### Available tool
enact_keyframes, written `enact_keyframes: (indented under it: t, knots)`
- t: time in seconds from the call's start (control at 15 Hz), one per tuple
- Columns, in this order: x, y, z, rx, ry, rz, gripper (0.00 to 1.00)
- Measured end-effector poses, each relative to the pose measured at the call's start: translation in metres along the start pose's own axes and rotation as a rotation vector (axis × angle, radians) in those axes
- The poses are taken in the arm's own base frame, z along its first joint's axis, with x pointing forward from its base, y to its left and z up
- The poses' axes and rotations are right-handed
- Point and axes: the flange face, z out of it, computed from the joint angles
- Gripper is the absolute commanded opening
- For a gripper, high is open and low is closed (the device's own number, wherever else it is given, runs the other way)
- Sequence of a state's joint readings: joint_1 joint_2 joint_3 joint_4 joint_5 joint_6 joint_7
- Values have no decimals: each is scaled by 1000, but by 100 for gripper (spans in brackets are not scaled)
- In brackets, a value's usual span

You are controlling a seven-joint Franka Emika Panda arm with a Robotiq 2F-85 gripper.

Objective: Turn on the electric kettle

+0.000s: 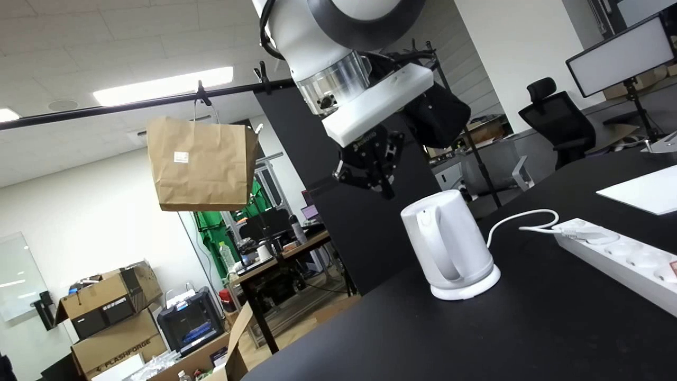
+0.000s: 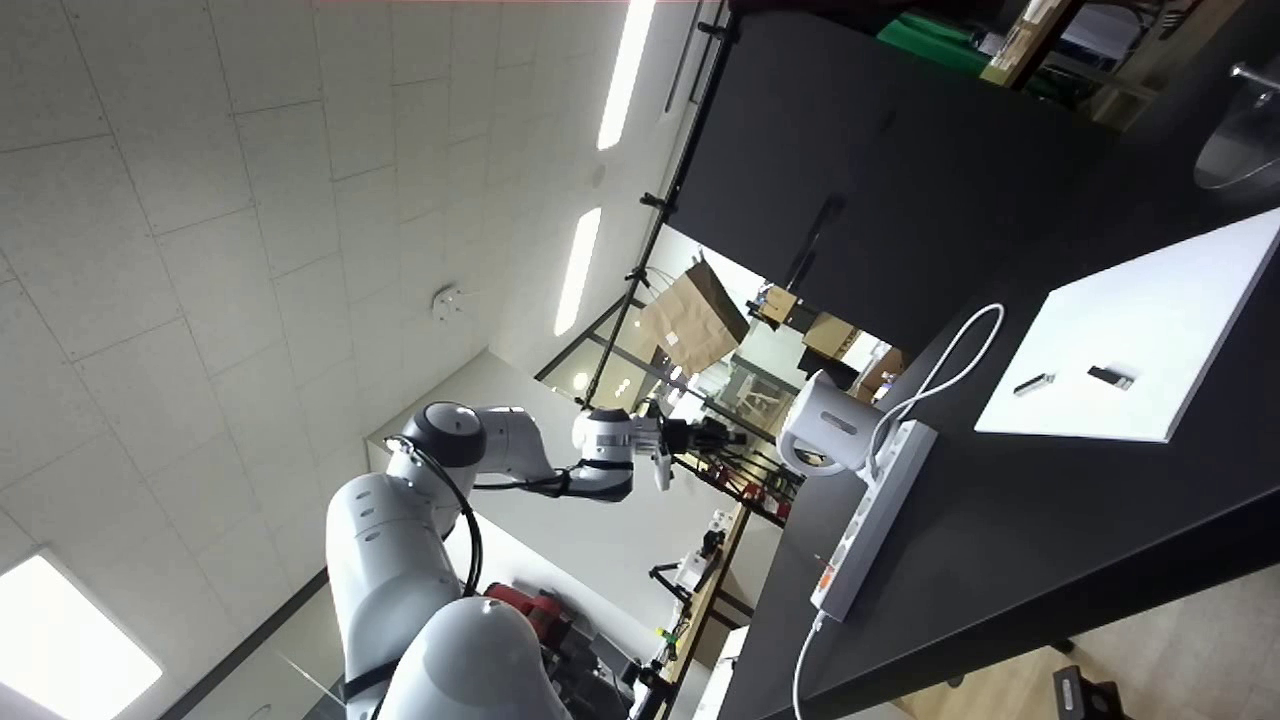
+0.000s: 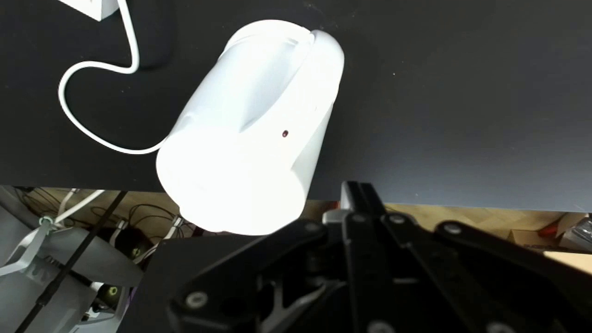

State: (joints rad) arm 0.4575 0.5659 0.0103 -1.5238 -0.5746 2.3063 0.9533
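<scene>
The white electric kettle stands upright on its round base on the black table; it shows in both exterior views (image 1: 470,243) (image 2: 838,420). Its handle (image 1: 435,243) faces the camera in an exterior view. In the wrist view I look down on the kettle (image 3: 222,171), its lid washed out by glare. A small dark red dot (image 3: 285,133) shows at the top of the handle. My gripper (image 3: 358,187) is shut and empty, its two fingers together. It hangs above and apart from the kettle, as both exterior views show (image 1: 389,190) (image 2: 738,438).
A white power strip (image 1: 624,259) lies near the kettle, with the white cord (image 1: 521,214) plugged into it. A white board (image 2: 1120,340) with two small dark pieces lies on the black table (image 1: 423,338). A black panel (image 2: 880,170) stands behind; a paper bag (image 1: 203,164) hangs.
</scene>
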Motion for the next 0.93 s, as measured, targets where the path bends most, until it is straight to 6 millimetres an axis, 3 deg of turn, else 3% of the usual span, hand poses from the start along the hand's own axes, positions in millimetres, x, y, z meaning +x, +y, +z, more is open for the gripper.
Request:
enact_keyframes:
  t: [0.4,0.47,0.6,0.93]
  knots:
    - [15,5,-27,50,0,26,0]
    - [18,7,-32,57,1,30,26]
    - [23,12,-40,71,1,39,32]
    - [34,28,-45,86,-12,56,67]
